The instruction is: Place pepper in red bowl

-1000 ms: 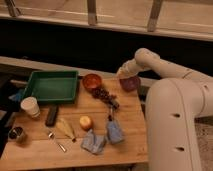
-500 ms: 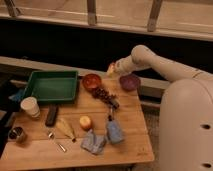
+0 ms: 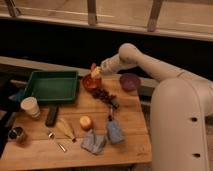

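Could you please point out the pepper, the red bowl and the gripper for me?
pepper (image 3: 93, 66), camera view, on its red tip above the gripper.
red bowl (image 3: 90, 83), camera view, on its dark inside.
gripper (image 3: 96, 73), camera view, above the red bowl, at its shut fingertips holding the pepper.

The robot's arm (image 3: 150, 62) is smooth and off-white, built of rounded tubular sections that swell into ball-like joints. Its big lower housing (image 3: 182, 125) is a broad, pale, curved shell with two small dark dots, like screw holes, near the right edge. The arm narrows toward a small pale pincer (image 3: 95, 71) at its tip, above the table. No cables or markings show.
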### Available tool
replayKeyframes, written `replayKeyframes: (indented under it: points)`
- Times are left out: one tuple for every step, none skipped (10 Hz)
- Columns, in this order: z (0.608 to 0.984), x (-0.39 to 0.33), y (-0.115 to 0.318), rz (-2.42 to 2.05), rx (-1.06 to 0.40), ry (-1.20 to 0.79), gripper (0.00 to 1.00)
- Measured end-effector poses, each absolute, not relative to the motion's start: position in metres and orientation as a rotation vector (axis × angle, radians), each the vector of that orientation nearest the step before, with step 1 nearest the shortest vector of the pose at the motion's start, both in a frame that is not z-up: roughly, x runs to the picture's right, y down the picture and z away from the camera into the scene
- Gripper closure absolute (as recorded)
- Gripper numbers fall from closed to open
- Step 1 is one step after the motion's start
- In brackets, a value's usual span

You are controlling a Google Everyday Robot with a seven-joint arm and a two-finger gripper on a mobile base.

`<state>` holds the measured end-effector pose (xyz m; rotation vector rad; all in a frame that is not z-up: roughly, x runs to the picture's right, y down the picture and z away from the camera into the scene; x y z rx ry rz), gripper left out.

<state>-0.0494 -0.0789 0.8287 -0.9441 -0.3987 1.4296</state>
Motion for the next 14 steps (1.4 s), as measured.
replayKeyframes:
  points:
    - [0.825, -0.057, -0.074, 1.4, -0.975, -0.407, 1.0]
    - [0.821, -0.065, -0.067, 1.373, -1.008, -0.405, 1.0]
    - [0.822, -0.072, -0.06, 1.351, -1.034, -0.398, 1.0]
    - [0.822, -0.073, -0.055, 1.343, -1.049, -0.388, 1.0]
    - [0.823, -0.072, -0.056, 1.346, -1.047, -0.388, 1.0]
    - [0.823, -0.07, -0.056, 1.35, -1.043, -0.388, 1.0]
    - [0.823, -0.07, -0.056, 1.35, -1.044, -0.387, 1.0]
    - [0.823, -0.071, -0.056, 1.348, -1.045, -0.387, 1.0]
    - [0.823, -0.073, -0.056, 1.348, -1.045, -0.387, 1.0]
    - [0.824, -0.073, -0.055, 1.351, -1.037, -0.386, 1.0]
    - [0.825, -0.073, -0.054, 1.369, -1.0, -0.384, 1.0]
    - [0.826, -0.075, -0.053, 1.396, -0.944, -0.393, 1.0]
    - [0.827, -0.076, -0.051, 1.417, -0.902, -0.397, 1.0]
    - [0.83, -0.077, -0.05, 1.428, -0.88, -0.395, 1.0]
